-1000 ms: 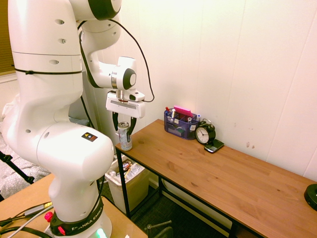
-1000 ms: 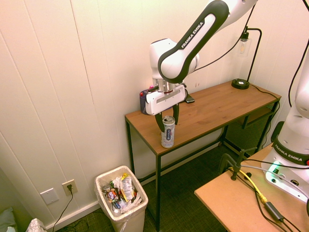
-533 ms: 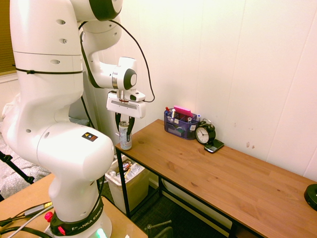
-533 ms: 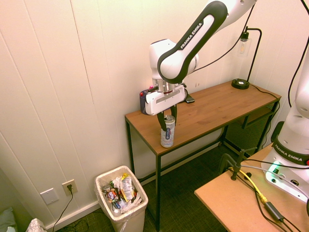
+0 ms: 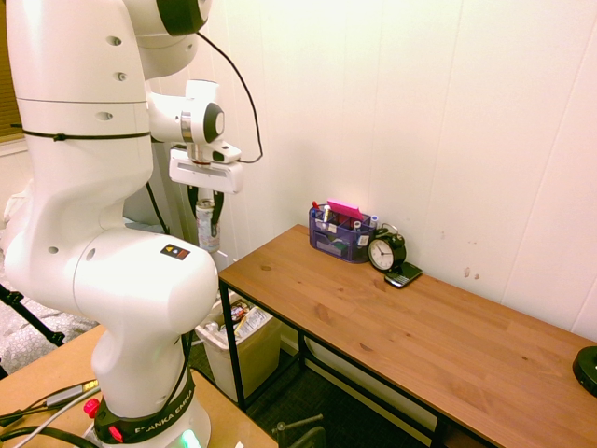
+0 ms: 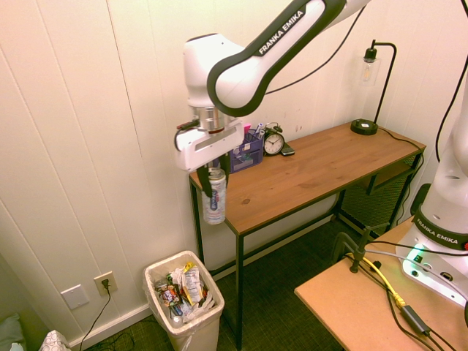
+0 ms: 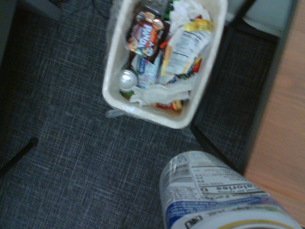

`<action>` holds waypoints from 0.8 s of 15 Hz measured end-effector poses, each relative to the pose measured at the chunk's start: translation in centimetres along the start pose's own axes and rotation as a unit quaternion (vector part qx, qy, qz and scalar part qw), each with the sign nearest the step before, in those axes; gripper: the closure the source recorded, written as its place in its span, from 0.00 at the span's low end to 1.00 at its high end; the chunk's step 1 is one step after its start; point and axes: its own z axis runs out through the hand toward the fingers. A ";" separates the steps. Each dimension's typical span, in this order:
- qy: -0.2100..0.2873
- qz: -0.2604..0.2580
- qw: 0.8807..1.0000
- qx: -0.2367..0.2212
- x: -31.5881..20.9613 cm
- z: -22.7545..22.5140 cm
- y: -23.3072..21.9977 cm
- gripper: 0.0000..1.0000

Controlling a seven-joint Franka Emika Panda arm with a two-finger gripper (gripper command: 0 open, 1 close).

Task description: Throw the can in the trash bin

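Can hangs upright, clamped between the fingers, off the table's near-bin end, above bin height; likely light, thin-walled, slick, so keep the mid-body grip gentle.

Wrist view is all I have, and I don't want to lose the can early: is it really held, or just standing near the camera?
Observer: Held. From outside, the tool is closed around the can near its top.
Operator: How does it hang?
Observer: Close to upright, opening end up, with its base well above the bin.
Operator: Anything on the table near the wall?
Observer: Yes, a black alarm clock next to a purple organiser.
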 end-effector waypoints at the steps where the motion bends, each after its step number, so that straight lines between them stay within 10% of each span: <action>1: 0.012 0.001 1.000 -0.004 -0.6 0.3 -2.0 1.00; 2: 0.017 0.005 1.000 -0.009 -0.5 1.2 -3.8 1.00; 3: 0.017 0.012 1.000 -0.015 0.4 2.5 -5.4 0.00; 12: 0.005 0.048 0.998 -0.030 5.7 3.4 -9.1 0.00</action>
